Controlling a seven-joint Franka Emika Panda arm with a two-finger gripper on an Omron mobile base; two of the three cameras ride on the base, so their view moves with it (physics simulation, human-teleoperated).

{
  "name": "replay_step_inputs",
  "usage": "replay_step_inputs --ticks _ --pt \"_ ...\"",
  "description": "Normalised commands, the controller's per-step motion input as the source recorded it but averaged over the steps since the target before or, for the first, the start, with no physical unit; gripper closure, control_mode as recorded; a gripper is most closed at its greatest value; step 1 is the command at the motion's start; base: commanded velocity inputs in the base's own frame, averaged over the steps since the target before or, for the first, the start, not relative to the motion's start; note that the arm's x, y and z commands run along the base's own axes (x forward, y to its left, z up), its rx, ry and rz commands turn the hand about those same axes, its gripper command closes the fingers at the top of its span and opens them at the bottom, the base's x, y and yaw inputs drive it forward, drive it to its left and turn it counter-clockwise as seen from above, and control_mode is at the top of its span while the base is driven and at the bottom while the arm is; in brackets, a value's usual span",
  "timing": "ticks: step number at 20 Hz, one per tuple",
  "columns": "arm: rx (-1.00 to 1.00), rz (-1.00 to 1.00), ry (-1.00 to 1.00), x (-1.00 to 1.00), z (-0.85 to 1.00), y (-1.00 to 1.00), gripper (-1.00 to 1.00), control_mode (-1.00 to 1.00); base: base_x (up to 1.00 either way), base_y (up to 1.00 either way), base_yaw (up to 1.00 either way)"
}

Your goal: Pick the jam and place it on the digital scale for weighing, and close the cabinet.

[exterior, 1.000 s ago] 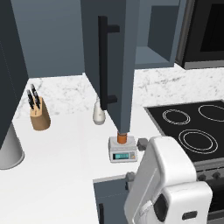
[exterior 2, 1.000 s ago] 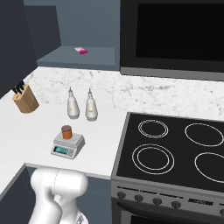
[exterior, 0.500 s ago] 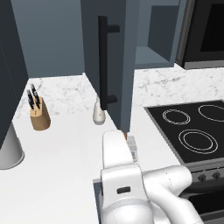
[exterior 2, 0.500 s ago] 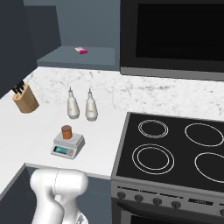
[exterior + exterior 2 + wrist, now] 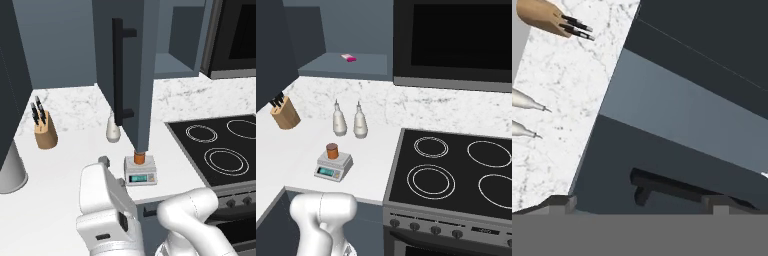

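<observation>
Orange-brown and capped with a darker lid, the jam stands upright on the digital scale, roughly at the middle of its light-grey platform. The scale rests on the white marbled counter near the front edge, left of the black stove. In the left base view the jam sits directly below the bottom edge of the open cabinet door, whose long black bar handle faces the camera. Two white pear-shaped bottles stand side by side behind the scale, near the backsplash, and a wooden knife block is well apart to the left. A small pink item lies on the cabinet shelf above. The hand view, rolled sideways, looks at the dark cabinet door and its handle, with the knife block at its top left. The jaws are apart.
</observation>
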Motion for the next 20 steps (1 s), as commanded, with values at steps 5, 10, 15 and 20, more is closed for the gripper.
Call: replay_step_inputs --ticks 5,10,15,20 --pt "0.00 0.01 -0.12 0.26 0.00 0.00 -1.00 -1.00 0.00 0.00 0.00" --pt "0.06 0.03 -0.07 0.54 0.00 0.01 -1.00 -1.00 0.00 0.00 0.00" --pt "0.08 0.00 -0.14 0.34 0.00 0.00 -1.00 -1.00 0.00 0.00 0.00" --pt "0.01 -0.02 -0.09 0.33 0.03 0.05 -1.00 -1.00 0.00 0.00 0.00"
